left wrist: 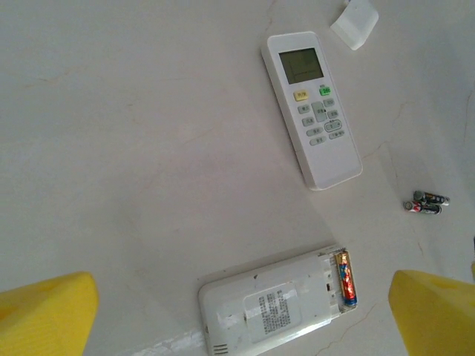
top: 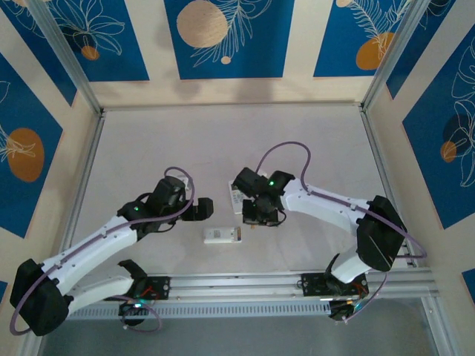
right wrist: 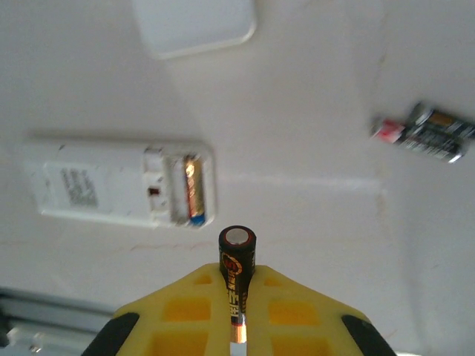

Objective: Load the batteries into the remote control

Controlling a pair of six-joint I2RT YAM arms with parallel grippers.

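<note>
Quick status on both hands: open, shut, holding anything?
Left hand: open, holding nothing.
Right hand: closed on a battery.

Pale table [top: 223,141], blue floral wall panels [top: 252,44], aluminium rail [top: 237,285] at near edge.

face-down remote [left wrist: 267,315] holding orange battery [left wrist: 346,278], spare batteries [left wrist: 427,202]

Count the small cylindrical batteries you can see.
4: one orange-gold cell in the open bay of the face-down white plastic remote, one dark cell pinched in the right gripper, two dark cells together on the table.
</note>
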